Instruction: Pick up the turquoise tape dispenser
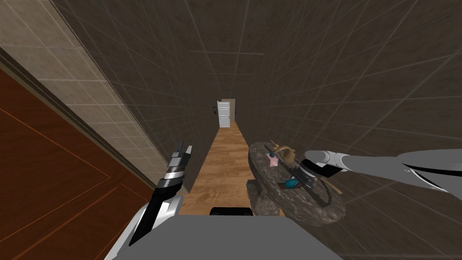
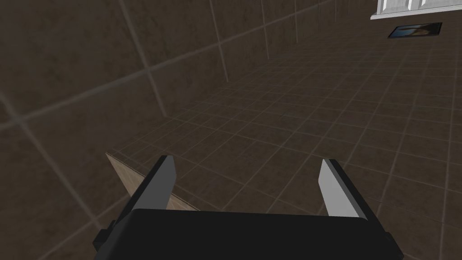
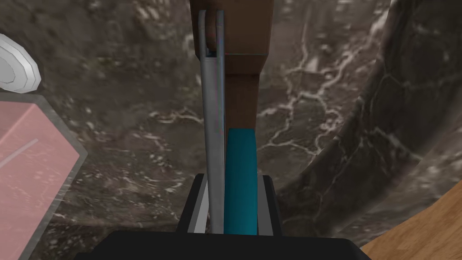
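Arms number two, each with two blade fingers; on the counter I count one tape dispenser, one pink box, one white round thing, one tan object and one wooden piece. Nearest, at 10 o'clock, the left arm (image 1: 167, 189) is raised beside the dark tiled wall, well apart from the counter. The left jaws stand wide open with nothing between the fingers (image 2: 158, 185). At 2 o'clock the right arm (image 1: 361, 162) reaches across the round, dark marble counter (image 1: 270, 207). A curved dark shadow runs near one side of the right jaws, with a wooden piece just past it. The right jaws are clamped on the tape dispenser (image 3: 239, 180). Its turquoise part sits squarely between them with a thin grey strip alongside, and its brown part runs on beyond the fingertips. Whether it rests on the marble I cannot tell. The pink box (image 3: 31, 167) lies on the other side, bare marble between it and the dispenser, with the white round thing (image 3: 16, 67) near its far corner. Farther along the counter sits the tan object (image 1: 285, 153). At 12 o'clock the corridor runs open to a white door (image 1: 224, 113).
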Robot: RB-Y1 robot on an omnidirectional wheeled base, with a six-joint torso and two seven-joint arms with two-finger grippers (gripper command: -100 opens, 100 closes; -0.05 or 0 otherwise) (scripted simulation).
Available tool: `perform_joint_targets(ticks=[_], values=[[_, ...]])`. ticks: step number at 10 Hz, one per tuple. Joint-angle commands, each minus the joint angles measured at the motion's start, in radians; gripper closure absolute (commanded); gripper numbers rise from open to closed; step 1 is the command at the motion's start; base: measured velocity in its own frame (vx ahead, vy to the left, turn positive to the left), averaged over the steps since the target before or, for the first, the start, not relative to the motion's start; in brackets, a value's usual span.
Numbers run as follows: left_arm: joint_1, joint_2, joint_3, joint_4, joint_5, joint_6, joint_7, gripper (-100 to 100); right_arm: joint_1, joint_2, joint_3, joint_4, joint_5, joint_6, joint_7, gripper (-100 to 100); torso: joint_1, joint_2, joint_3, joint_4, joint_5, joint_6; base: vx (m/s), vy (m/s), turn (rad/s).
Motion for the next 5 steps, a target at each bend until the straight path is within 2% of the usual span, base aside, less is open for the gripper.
perform_joint_targets(ticks=[1,3,4,5], values=[[0.0,0.0,0.0,0.0,0.0,0.0,0.0,0,0.0,0.006,0.005,0.028,-0.019,-0.014,0.02,100,0.0,0.0,0.0,0.0,0.0,0.0,-0.021,0.018,0.027],[0.0,0.0,0.0,0.0,0.0,0.0,0.0,0,-0.013,0.01,0.027,0.077,-0.06,-0.04,0.055,100,-0.001,-0.001,-0.001,0.0,0.0,0.0,-0.022,0.019,0.059],[0.0,0.0,0.0,0.0,0.0,0.0,0.0,0,-0.011,0.007,0.021,0.056,-0.045,-0.029,0.038,100,0.0,-0.001,-0.001,0.0,0.0,0.0,-0.012,0.008,0.015],[0.0,0.0,0.0,0.0,0.0,0.0,0.0,0,-0.011,0.007,0.022,0.059,-0.047,-0.031,0.042,0,-0.001,-0.002,-0.001,0.0,0.0,0.0,0.0,0.0,0.0]])
